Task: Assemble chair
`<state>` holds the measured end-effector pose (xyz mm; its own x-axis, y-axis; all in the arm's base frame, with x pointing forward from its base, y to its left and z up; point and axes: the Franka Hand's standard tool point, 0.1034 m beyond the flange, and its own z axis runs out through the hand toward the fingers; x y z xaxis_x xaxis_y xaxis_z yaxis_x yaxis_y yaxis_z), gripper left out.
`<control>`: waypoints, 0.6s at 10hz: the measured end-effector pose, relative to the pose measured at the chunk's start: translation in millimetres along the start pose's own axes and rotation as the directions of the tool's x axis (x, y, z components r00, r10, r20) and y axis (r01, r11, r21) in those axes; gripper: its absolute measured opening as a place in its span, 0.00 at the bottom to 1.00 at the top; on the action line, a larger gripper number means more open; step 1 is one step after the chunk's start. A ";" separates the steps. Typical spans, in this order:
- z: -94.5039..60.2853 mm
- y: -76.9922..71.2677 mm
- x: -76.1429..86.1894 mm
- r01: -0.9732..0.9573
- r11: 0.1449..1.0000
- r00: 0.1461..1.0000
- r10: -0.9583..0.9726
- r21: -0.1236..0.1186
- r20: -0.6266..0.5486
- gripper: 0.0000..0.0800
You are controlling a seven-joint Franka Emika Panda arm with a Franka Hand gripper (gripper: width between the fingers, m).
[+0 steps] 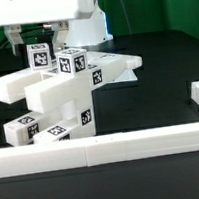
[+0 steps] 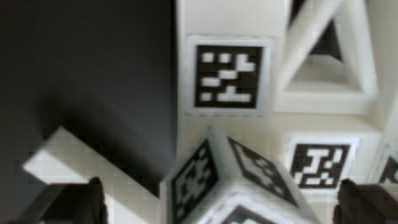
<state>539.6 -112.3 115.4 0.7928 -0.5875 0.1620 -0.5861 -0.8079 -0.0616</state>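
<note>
Chair parts [image 1: 61,92] of matte white plastic stand joined in a blocky cluster on the dark table [image 1: 164,69], in the middle of the exterior view, just behind the low white border wall [image 1: 104,149] that runs across the front. No bin, tray or other holder shows in either view; the pieces rest straight on the table top.

The arm [image 1: 47,13] comes down from the top of the exterior view, and its white wrist housing hangs directly above the cluster. The claw [image 2: 222,200] points down at the parts. In the wrist view one dark finger [image 2: 71,200] shows at one lower corner and a sliver of the other at the opposite corner, standing wide apart with nothing between them but the tagged block below; the jaws are open and hold nothing.

The cluster looks like thick bars crossing one another at angles. One bar juts toward the exterior view's left, another toward the exterior view's right, and further pieces lie lower at the front. Black-and-white square tags [image 1: 40,57] sit on many faces. Two tagged block ends stand side by side at the top, just under the claw. In the wrist view a tall upright post [image 2: 231,60] carries a large tag, and beside it a frame with a triangular opening [image 2: 329,45] shows.
</note>
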 end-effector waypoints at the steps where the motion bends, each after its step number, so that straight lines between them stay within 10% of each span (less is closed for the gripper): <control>1: -0.3 -0.5 0.4 0.085 0.996 0.996 -0.085 -0.003 -0.001 0.81; 6: -0.6 -0.9 1.1 0.404 0.915 0.915 -0.404 -0.011 0.000 0.81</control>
<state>540.8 -112.2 116.3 0.9620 -0.2113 0.1728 -0.2178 -0.9758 0.0198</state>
